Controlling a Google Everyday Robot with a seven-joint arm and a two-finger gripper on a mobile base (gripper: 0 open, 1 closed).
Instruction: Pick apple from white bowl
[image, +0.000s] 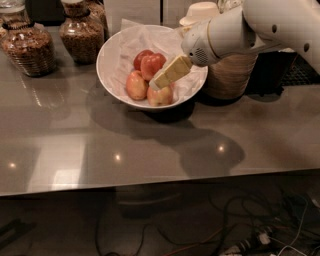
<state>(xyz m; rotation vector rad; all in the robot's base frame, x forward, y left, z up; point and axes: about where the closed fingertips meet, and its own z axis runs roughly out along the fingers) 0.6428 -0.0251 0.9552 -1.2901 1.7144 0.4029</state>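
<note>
A glossy grey counter is seen bearing the white bowl, with filled glass jars set to the bowl's left and a stack of beige paper bowls just to its right. The apple is lodged at the bowl's middle among paler apples. The gripper is held over the bowl just right of the apple; whether it is open, closed or touching fruit cannot be told. The white arm is extended from the bowl's upper right, slanted down across its right rim.
</note>
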